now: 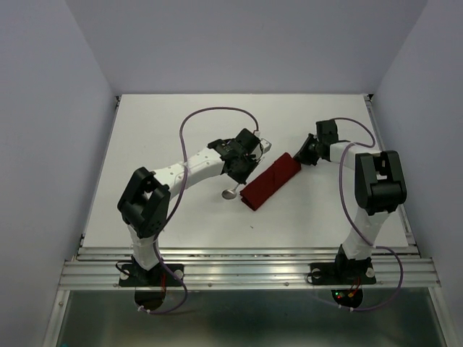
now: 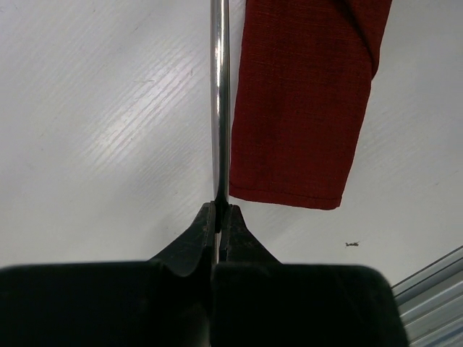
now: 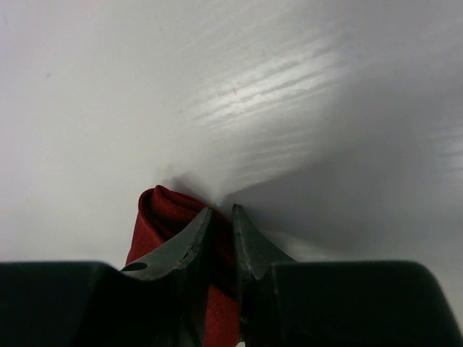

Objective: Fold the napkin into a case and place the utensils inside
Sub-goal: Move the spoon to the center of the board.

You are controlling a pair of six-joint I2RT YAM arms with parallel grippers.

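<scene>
The top external camera sits high above and behind the near edge of the table (image 1: 166, 123). It faces down and forward, far enough off to take in the whole surface from near edge to far edge. The left wrist camera is close over the surface. It looks along the left gripper (image 2: 219, 211) and the utensil (image 2: 220, 108) at the end of the case (image 2: 300, 123), away from the table's near edge, with the near-edge rail (image 2: 434, 278) in its lower right corner. The right wrist camera is lower and nearer still, looking down at the case's opposite end, between the right gripper's fingers. All three views share the case.
</scene>
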